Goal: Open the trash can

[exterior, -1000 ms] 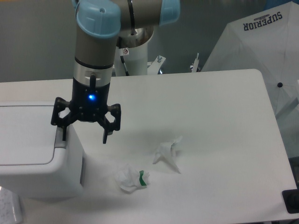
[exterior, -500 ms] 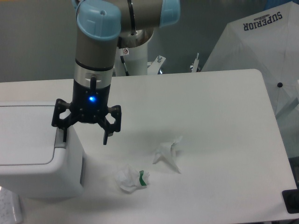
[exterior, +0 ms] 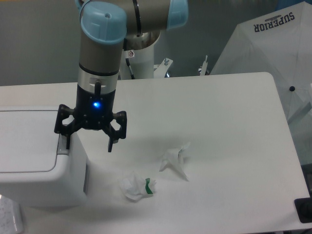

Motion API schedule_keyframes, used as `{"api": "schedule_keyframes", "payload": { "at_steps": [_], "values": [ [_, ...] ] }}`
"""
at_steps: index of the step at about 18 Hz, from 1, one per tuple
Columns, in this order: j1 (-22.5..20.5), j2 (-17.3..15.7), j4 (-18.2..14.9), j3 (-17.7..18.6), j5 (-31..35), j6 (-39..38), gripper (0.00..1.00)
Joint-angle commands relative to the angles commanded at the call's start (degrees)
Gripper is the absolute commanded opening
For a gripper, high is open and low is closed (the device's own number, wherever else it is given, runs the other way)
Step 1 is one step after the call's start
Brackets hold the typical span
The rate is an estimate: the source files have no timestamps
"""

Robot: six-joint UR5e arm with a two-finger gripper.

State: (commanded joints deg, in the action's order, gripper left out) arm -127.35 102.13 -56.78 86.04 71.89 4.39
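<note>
Over the trash can's (exterior: pixel 34 161) right edge hangs the gripper (exterior: pixel 88 142), jaws spread wide, holding nothing. One fingertip sits at the grey push strip (exterior: pixel 62 145), likely lined up to press it; lid looks closed. Two paper wads (exterior: pixel 138 186) lie on the table (exterior: pixel 219 122) right of the can.

There was only one camera. It sat high up in front of the bench (exterior: pixel 234 112) and looked down at it on a slant. It was close enough to show most of the white top. The arm's base stood at the far side, facing the camera.
</note>
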Motion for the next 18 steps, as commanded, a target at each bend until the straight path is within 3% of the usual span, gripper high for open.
{"api": "schedule_keyframes", "payload": {
  "at_steps": [18],
  "values": [
    [-0.1,0.4,0.0,-0.3,-0.1,0.2,1.00]
  ]
}}
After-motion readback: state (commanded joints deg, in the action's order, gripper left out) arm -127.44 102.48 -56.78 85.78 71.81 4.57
